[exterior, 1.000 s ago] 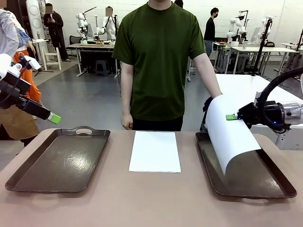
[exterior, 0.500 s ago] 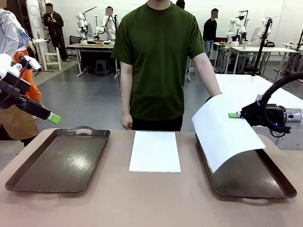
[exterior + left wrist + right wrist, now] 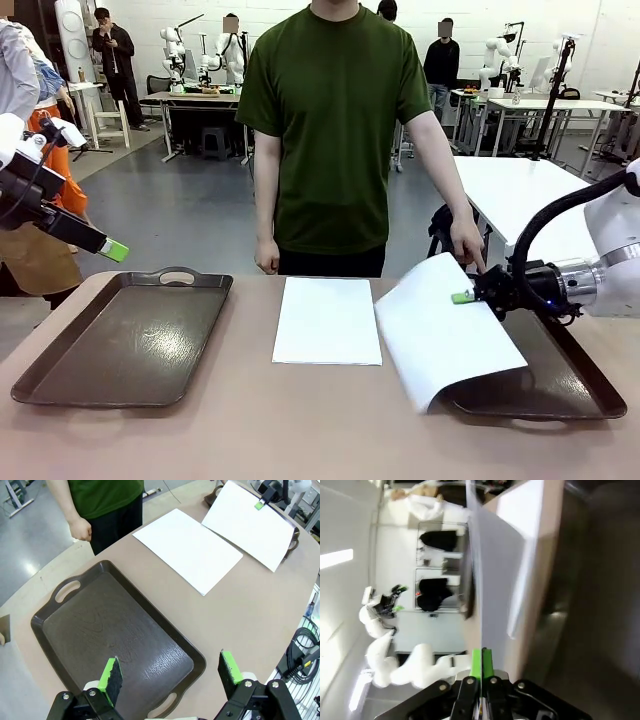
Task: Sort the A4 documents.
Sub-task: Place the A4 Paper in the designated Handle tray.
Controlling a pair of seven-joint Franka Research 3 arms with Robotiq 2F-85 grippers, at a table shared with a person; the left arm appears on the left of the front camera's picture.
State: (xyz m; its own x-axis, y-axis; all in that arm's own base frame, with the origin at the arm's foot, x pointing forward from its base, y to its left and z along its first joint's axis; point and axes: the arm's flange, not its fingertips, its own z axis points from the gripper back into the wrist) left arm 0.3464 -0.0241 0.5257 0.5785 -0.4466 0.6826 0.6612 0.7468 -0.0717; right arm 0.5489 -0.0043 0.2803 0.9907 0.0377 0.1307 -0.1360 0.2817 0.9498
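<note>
Two sheets: lifted sheet (image 3: 445,335) pinched at its edge in right gripper (image 3: 462,297), slanting left, apparently above tray (image 3: 565,385); flat sheet (image 3: 327,320) alongside; left gripper (image 3: 171,672) spread.

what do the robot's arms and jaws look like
Both arms are white and rounded: the left arm and the right arm. Each ends in slim black jaws with bright green pads. A thick black cable loops over the right wrist, next to a silver ring.

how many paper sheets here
2. A flat sheet lies between the left tray and right tray; a held sheet, in the right fingers, overhangs that tray. More may hide under the flat one.
</note>
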